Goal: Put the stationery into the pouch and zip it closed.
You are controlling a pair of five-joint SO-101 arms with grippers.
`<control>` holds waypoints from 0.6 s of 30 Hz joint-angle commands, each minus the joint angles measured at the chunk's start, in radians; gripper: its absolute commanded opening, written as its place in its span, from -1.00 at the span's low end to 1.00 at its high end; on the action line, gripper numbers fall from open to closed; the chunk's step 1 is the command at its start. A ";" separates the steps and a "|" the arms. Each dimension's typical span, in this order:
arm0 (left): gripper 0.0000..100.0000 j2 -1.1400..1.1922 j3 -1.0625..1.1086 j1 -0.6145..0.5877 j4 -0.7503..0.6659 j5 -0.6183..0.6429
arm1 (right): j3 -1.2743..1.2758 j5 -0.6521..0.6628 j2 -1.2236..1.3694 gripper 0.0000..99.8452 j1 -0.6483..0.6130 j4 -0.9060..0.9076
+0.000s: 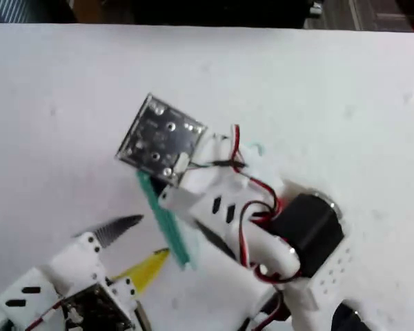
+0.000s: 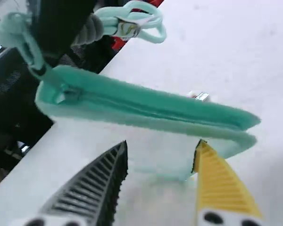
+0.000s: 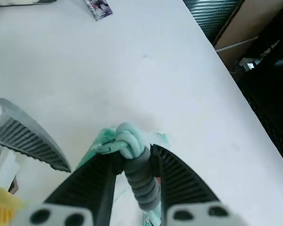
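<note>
**A:** Eyes on the green pouch [image 2: 146, 106]. It's held upright over the middle of the bench [image 1: 331, 83], just ahead of the left claw [image 2: 162, 146], which is spread wide with nothing in it.

**B:** And the right claw [image 3: 134, 155] is pinched tight on the ribbed grey toggle [image 3: 140, 183], at the end of the cord tied to the zip pull [image 2: 61, 94].

**A:** So we're at the zipping stage, I'd say. The seam looks drawn together along most of its length, but the end away from the pull seems to gape, so I wouldn't call it closed.

**B:** And whether the stationery is inside, I can't tell.

**A:** Any writing to read?

**B:** There's a small tag on the mint loop [image 2: 132, 21] by the right arm, and a printed card [image 3: 99, 8] farther off on the bench. Neither is legible.
</note>
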 commanded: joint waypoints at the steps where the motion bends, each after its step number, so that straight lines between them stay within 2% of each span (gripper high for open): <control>1: -0.51 0.002 0.109 0.179 -0.115 0.170 | -0.071 -0.006 0.012 -0.97 -0.021 0.013; 5: -0.52 0.002 0.138 0.208 -0.204 0.235 | -0.078 -0.006 0.007 -0.97 -0.019 0.033; 11: -0.52 0.001 0.089 0.076 -0.216 0.252 | -0.063 -0.006 -0.061 -0.97 -0.018 0.050; 14: -0.51 0.001 0.021 0.015 -0.204 0.293 | 0.000 -0.005 -0.081 -0.97 -0.018 0.050; 18: -0.51 0.001 -0.123 -0.002 -0.114 0.245 | 0.092 0.011 -0.082 -0.97 -0.018 0.048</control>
